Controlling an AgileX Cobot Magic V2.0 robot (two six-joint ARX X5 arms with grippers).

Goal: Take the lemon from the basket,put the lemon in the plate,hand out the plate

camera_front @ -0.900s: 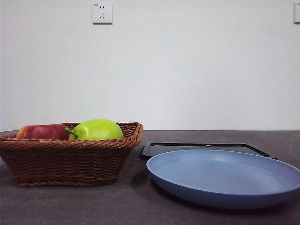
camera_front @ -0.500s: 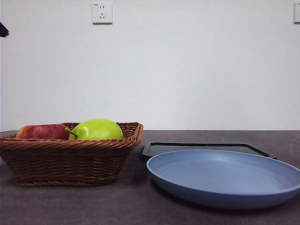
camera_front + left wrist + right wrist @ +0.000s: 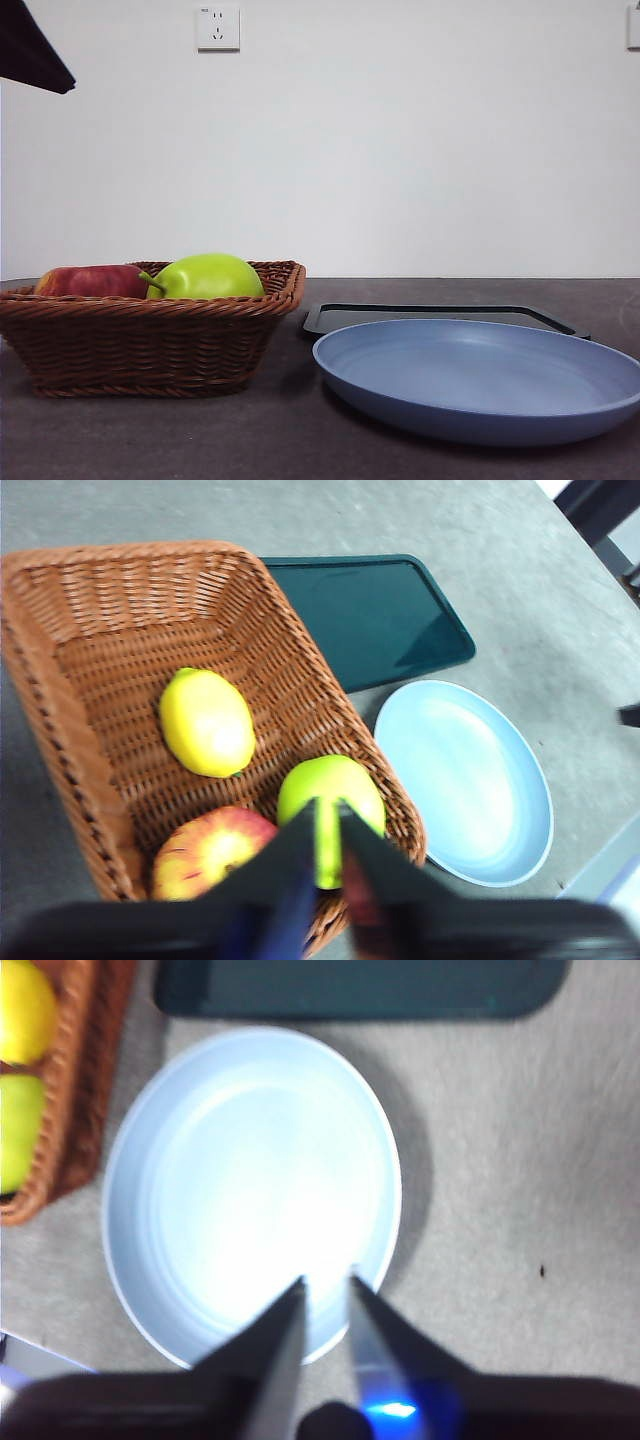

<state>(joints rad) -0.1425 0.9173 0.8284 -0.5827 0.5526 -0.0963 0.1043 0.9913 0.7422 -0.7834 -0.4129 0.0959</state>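
The lemon (image 3: 206, 723) lies in the brown wicker basket (image 3: 95, 600), beside a green fruit (image 3: 332, 785) and a red apple (image 3: 208, 849). My left gripper (image 3: 325, 810) hangs high above the basket's near end, over the green fruit, with its jaws shut and empty. In the front view the basket (image 3: 150, 340) stands at the left and the lemon is hidden inside it. The light-blue plate (image 3: 480, 385) lies at the right, with nothing on it. My right gripper (image 3: 326, 1280) hovers by the plate's (image 3: 250, 1180) edge, slightly open and empty.
A flat black tray (image 3: 440, 315) lies behind the plate; it also shows in the left wrist view (image 3: 375, 615) and the right wrist view (image 3: 360, 988). A dark arm part (image 3: 30, 50) shows at the front view's top left corner.
A dark arm part has come into the front view's top left corner and grown larger. The basket, fruits, plate and tray have not moved.
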